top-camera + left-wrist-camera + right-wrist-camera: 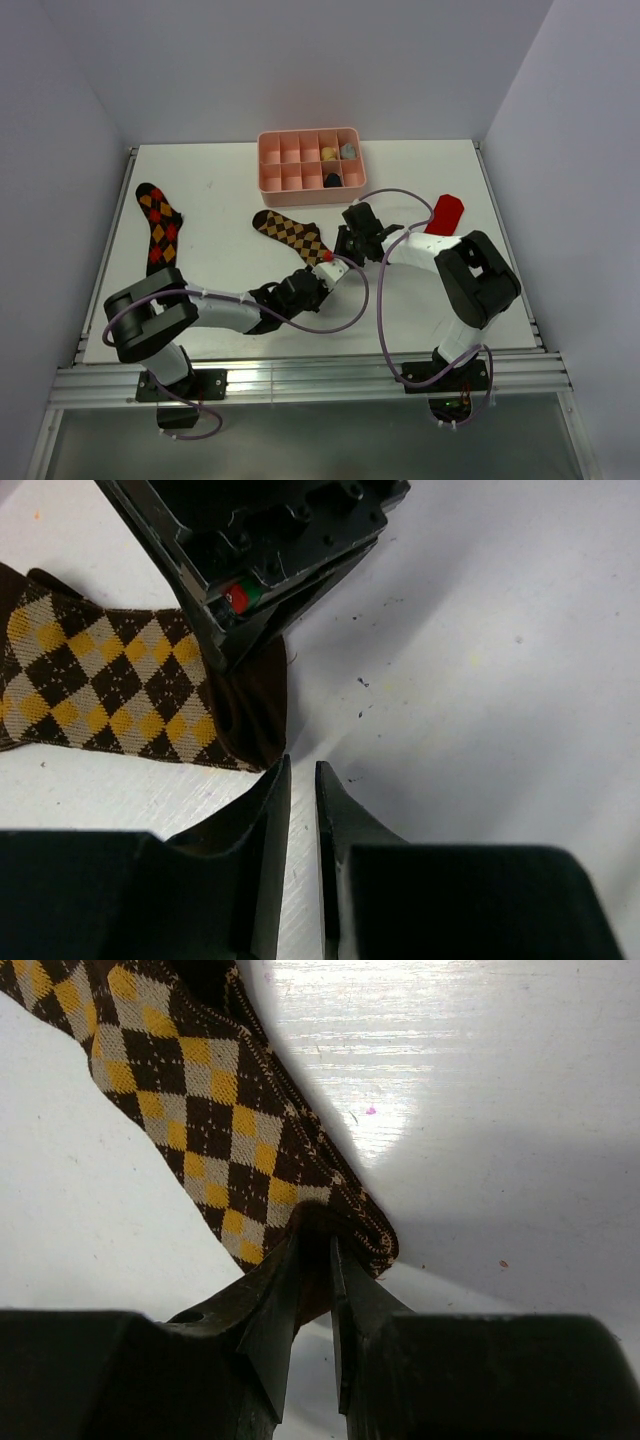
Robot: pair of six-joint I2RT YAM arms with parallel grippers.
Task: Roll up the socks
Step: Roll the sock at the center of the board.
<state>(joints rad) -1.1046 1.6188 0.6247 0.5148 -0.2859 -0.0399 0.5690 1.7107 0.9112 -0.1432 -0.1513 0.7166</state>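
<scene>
The tan argyle sock [288,232] lies mid-table, its cuff end toward the arms. My right gripper [347,243] [316,1242] is shut on the dark cuff fold of that sock [200,1110]. In the left wrist view the right gripper [250,655] pinches the cuff of the sock [110,680]. My left gripper [332,265] [302,765] sits just in front of that cuff; only a narrow slit separates its jaws, and bare table shows through it. The red-orange argyle sock [158,225] lies flat at the far left. The red sock [444,214] rests at the right.
A pink compartment tray [272,150] with a few small items stands at the back centre. Purple cables loop off both arms over the near half of the white table [220,180]. Walls close in on the left, right and back.
</scene>
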